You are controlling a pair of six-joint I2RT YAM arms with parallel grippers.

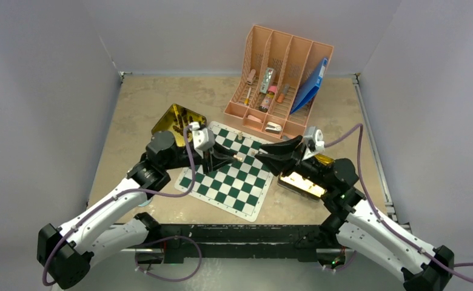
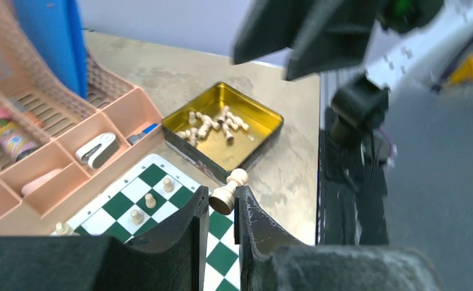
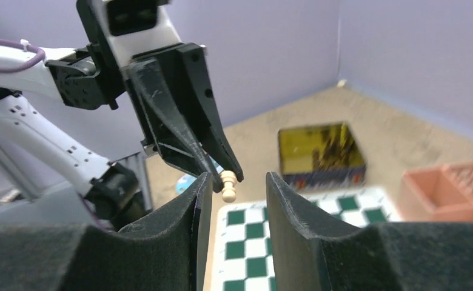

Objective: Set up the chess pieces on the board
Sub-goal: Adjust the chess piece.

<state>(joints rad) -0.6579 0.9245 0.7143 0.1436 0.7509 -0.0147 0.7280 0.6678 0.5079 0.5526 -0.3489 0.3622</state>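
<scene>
Passing a pale pawn (image 3: pixel 228 185) from arm to arm looks to be the step in hand; nearest on the right of the desk (image 1: pixel 131 121) lies a gold tin (image 2: pixel 258 148) with a heap of loose pale pieces in it, just off the board (image 1: pixel 240 197). Above the middle of the board the two arms point tip to tip; the left gripper (image 2: pixel 222 200) is clamped on the pawn, its base pinched between the fingertips and its head pointing away at a slant; the right gripper (image 3: pixel 239 182) has its jaws standing apart just short of the same pawn, and I cannot see them touching it. So the pawn is in the air over the board, carried by the left arm alone as far as I can judge.

Farther on, a few pale pawns (image 2: pixel 151 200) stand upright on squares near the board's far edge; beyond the far-left corner sits a second gold tin (image 3: pixel 322 177) holding dark pieces; at the back stands a pink organiser (image 1: pixel 255 42).

The next move, I judge, calls for the right arm to move in and close its jaws on the pawn; the left must then let go, but only once the right has hold of it.
</scene>
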